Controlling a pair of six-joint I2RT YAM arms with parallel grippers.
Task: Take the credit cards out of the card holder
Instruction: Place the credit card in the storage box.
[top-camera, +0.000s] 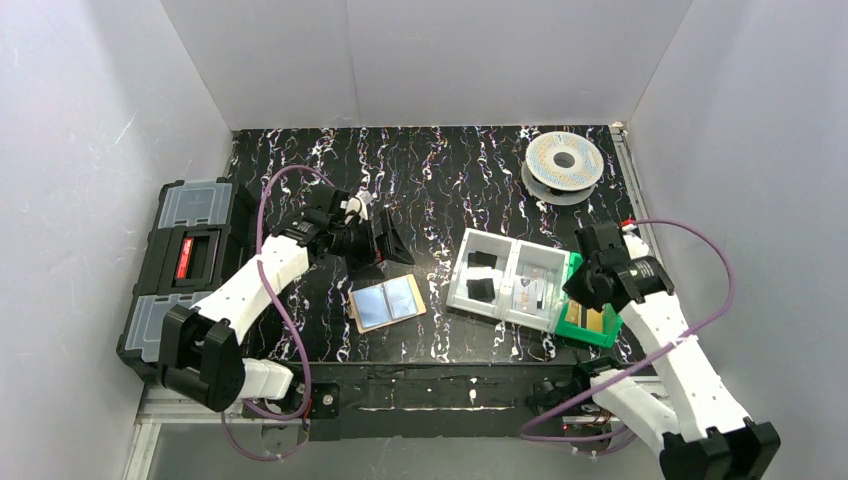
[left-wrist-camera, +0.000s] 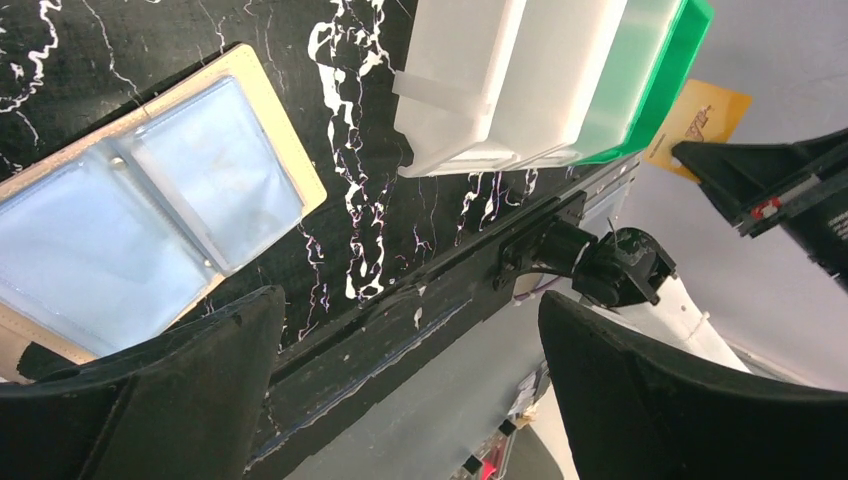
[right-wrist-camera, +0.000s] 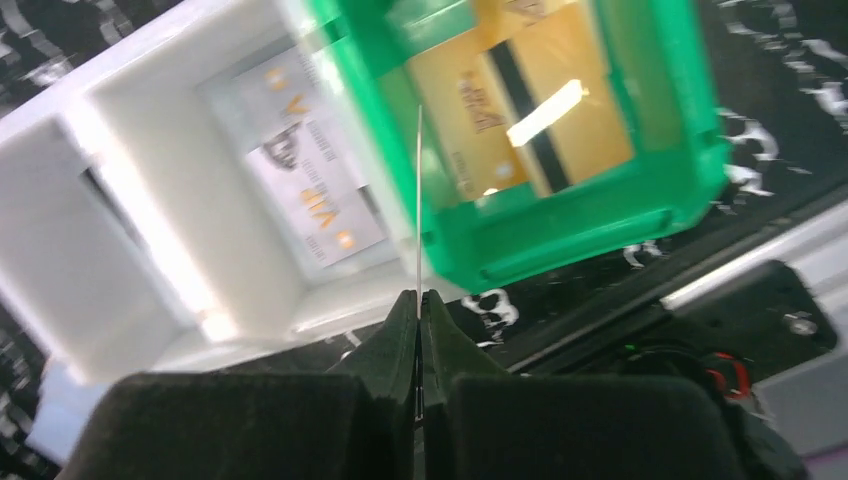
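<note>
You're working inside plain white walls (top-camera: 450, 60) on three sides. The counter (top-camera: 450, 180) is black w/ white marble-type veining and looks glossy; its near edge is a dark strip w/ the arm bases bolted along it.

A black toolbox (top-camera: 190, 255) w/ clear lid sections sits off the counter's L edge. A filament spool (top-camera: 564, 165) lies flat at the far R corner. A clear compartment tray (top-camera: 507, 275) sits R of centre, w/ a green bin (top-camera: 570, 322) touching its R side. There are small black pieces in the tray's L compartments and a pale printed card (right-wrist-camera: 310, 200) in the one nearest the bin. A gold card w/ a dark stripe (right-wrist-camera: 530, 110) lies flat in the green bin.

The card holder (left-wrist-camera: 283, 135) lies open and flat, near the front edge and L of the tray, well apart from it. The credit cards (left-wrist-camera: 150, 200) are out of it, one empty pale-blue shiny pocket per panel.

Your L tool (left-wrist-camera: 408, 310) hangs just past the holder's far edge, spread wide, w/ nothing btwn the fingers. Your R tool (right-wrist-camera: 419, 300) is above the green bin, pinched tight on a yellow card (left-wrist-camera: 700, 115), which the R wrist cam sees edge-on.
</note>
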